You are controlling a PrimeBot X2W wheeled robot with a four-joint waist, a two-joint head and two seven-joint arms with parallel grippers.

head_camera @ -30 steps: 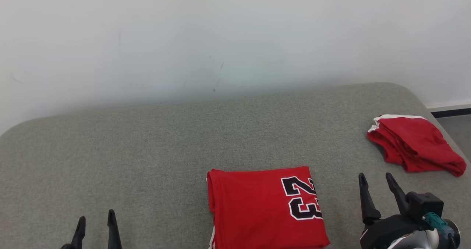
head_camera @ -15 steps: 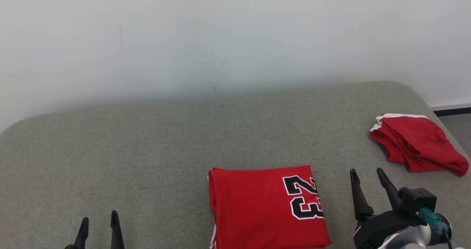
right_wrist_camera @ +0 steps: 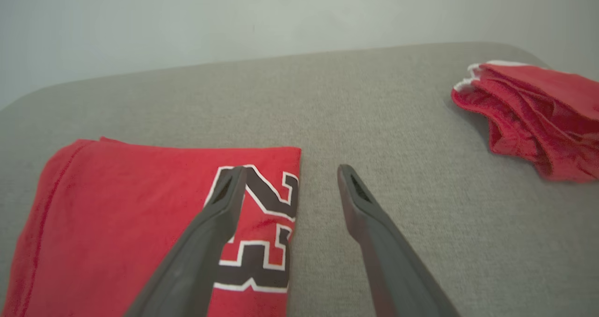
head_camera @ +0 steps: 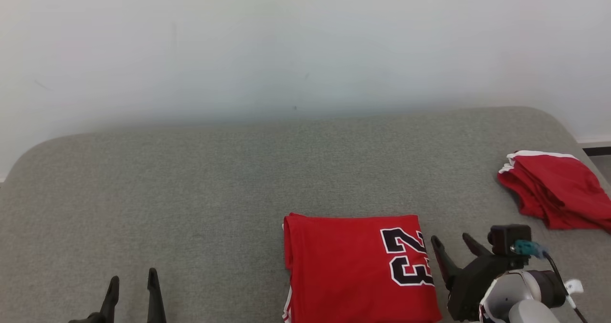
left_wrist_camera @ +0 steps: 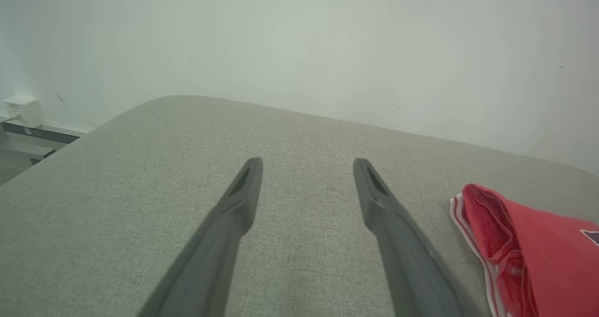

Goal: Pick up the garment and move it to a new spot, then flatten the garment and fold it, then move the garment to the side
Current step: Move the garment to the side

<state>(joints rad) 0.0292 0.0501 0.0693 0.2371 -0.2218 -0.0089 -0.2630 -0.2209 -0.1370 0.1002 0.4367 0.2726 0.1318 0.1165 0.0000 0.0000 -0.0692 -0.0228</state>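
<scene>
The garment (head_camera: 358, 265), a red jersey folded into a neat rectangle with a black "23" at its right end, lies flat on the grey padded surface (head_camera: 191, 194). Just right of the garment is the right gripper (head_camera: 451, 239), its pale wrist low and its dark fingers slanting up towards the garment's right edge. The fingers are spread wide with nothing between them. In the right wrist view one finger crosses the numeral while the other is over bare padding beside the garment (right_wrist_camera: 117, 223); whether either touches cannot be told. The left gripper (head_camera: 133, 276) is well left of the garment, fingers pointing away and likewise parted and empty. A second red cloth (head_camera: 558, 194), loosely bunched, sits farther right of the garment. A plain pale wall (head_camera: 286, 41) rises beyond the garment.
</scene>
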